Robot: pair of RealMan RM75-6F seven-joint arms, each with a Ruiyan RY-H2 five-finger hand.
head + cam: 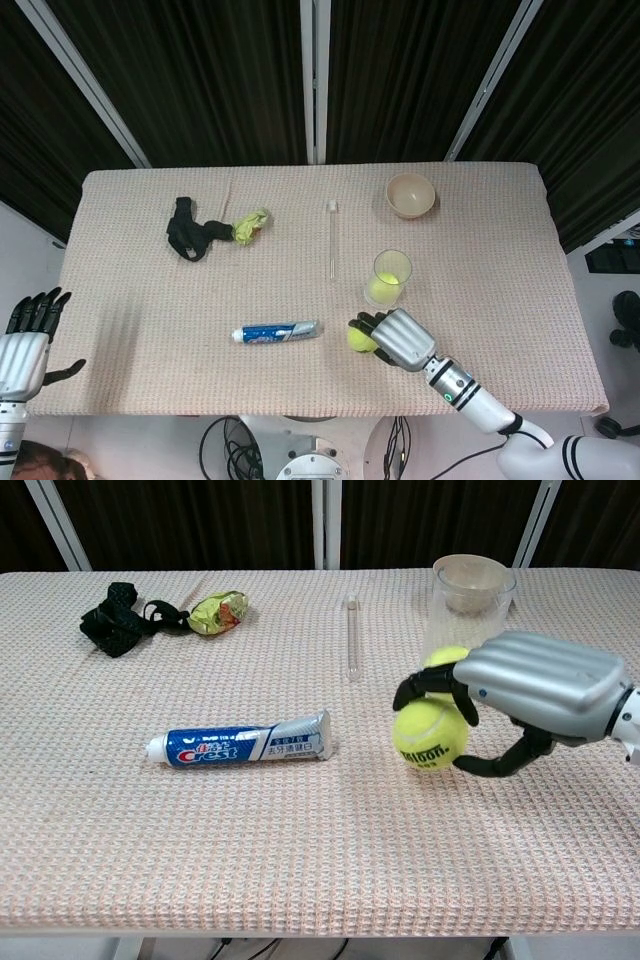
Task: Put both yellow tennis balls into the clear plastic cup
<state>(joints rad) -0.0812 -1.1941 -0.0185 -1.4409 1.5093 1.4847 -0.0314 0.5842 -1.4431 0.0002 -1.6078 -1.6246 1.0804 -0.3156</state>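
One tennis ball [431, 734] is gripped by the right hand [530, 692], the fingers [428, 683] curled over its top and the thumb [497, 762] hooked beneath; in the chest view it appears raised just off the table [300, 840], well back from the front edge. A second ball [381, 289] lies inside the clear cup [390, 277], which stands upright just beyond the hand. A toothpaste tube [242, 746] lies to the left of the held ball. The left hand [25, 340] is seen off the table's near left corner, holding nothing, fingers apart.
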